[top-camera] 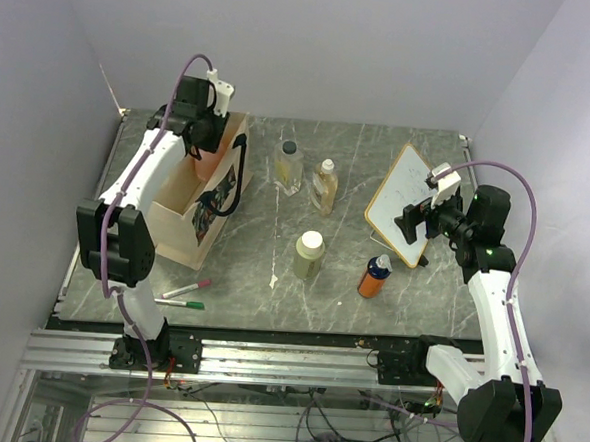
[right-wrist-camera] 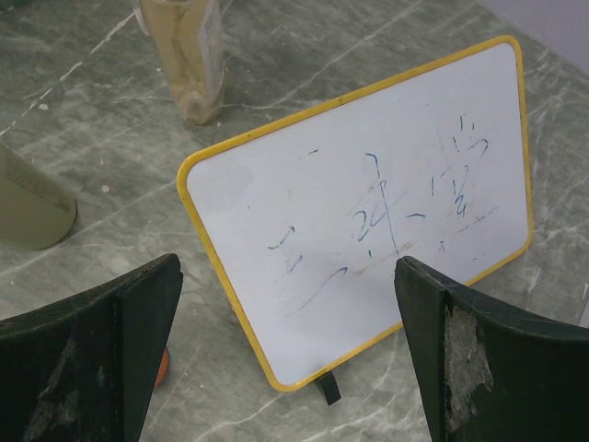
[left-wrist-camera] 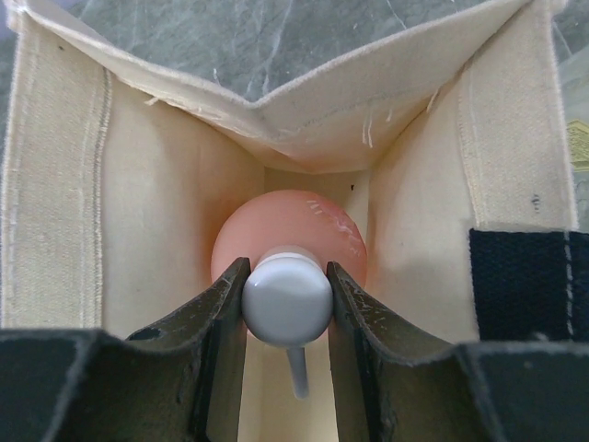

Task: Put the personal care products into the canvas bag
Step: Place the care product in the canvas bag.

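Observation:
My left gripper (top-camera: 196, 141) hangs over the open mouth of the canvas bag (top-camera: 187, 219), a beige tote with navy straps. In the left wrist view my left gripper (left-wrist-camera: 287, 299) is shut on the white cap (left-wrist-camera: 287, 296) of the salmon-pink bottle (left-wrist-camera: 308, 223), which hangs between the bag's walls (left-wrist-camera: 55, 184). On the table stand the clear bottle (top-camera: 289, 168), the amber bottle (top-camera: 324, 186), the pale green bottle (top-camera: 308, 255) and the orange bottle (top-camera: 375, 276). My right gripper (top-camera: 411, 226) is open and empty over the whiteboard.
A yellow-framed whiteboard (top-camera: 406, 200) (right-wrist-camera: 368, 212) leans on its stand at the right, under my right gripper (right-wrist-camera: 287, 359). Red and green markers (top-camera: 185, 292) lie near the front left edge. A navy strap (left-wrist-camera: 529, 281) hangs on the bag's right side.

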Robot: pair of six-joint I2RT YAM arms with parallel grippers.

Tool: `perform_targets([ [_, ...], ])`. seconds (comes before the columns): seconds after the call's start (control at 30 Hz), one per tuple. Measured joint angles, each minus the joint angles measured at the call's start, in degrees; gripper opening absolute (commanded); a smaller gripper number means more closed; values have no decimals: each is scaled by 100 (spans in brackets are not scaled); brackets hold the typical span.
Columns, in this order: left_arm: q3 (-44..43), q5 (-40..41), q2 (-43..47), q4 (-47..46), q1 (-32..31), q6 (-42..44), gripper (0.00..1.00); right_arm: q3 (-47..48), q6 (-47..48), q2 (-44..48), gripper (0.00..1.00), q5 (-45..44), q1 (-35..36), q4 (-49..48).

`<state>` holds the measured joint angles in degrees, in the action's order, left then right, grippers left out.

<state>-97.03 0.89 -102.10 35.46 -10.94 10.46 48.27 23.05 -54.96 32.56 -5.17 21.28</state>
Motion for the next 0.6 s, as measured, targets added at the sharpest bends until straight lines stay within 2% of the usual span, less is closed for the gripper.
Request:
perform_targets([
  [0.6, 162, -424, -695, -306, 302, -192, 8, -9, 22, 0, 100, -2, 0, 2],
])
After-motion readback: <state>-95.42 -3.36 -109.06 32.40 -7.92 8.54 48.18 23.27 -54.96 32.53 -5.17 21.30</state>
